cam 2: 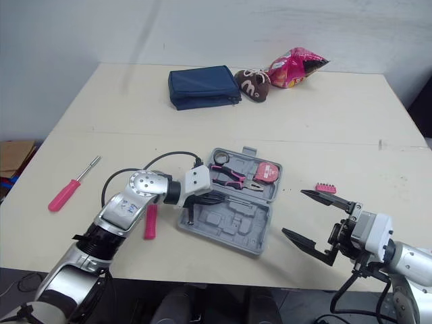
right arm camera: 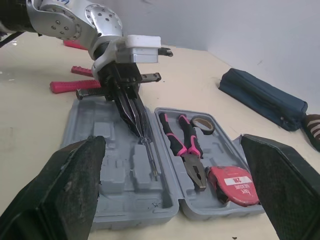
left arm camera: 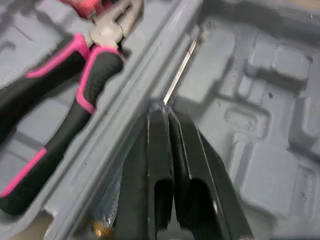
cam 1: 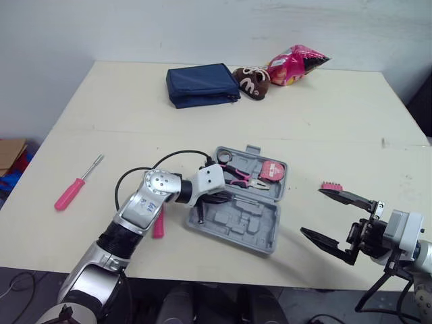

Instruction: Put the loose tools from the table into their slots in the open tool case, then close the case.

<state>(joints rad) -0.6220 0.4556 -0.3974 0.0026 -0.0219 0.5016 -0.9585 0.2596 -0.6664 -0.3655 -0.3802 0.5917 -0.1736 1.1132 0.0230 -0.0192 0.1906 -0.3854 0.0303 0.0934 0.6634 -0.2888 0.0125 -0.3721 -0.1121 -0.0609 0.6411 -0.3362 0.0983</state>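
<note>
Tool-packing task, partly complete. The grey tool case [cam 1: 260, 233] lies open near the front edge of the surface [cam 1: 324, 121], lid half away from the robot. Three items sit in the lid half: pink-and-black pliers [cam 1: 237, 177], a red tape measure [cam 1: 273, 170] and a roll of tape [cam 1: 223, 158].

The left gripper [cam 1: 217, 198] reaches into the near half beside the hinge. Its two fingers are pressed together on one end of a thin metal shaft [right arm camera: 150, 157], which lies along a narrow moulded channel. Whether the shaft is fully seated cannot be told. The other recesses of the near half appear unfilled.

The right gripper [cam 1: 311, 211] hangs to the right of the case, fingers spread wide and holding nothing.

Four loose items lie outside the case:
- a pink-handled screwdriver [cam 1: 71, 191], well to the left
- two more pink-handled tools [cam 1: 158, 223], just beside the case's left edge and partly hidden by the left arm
- a pink bit strip [cam 1: 331, 185], near the right gripper

Judged progress: roughly half of the tools are placed. Releasing the shaft, stowing the four loose items and closing the lid are left to do.
</note>
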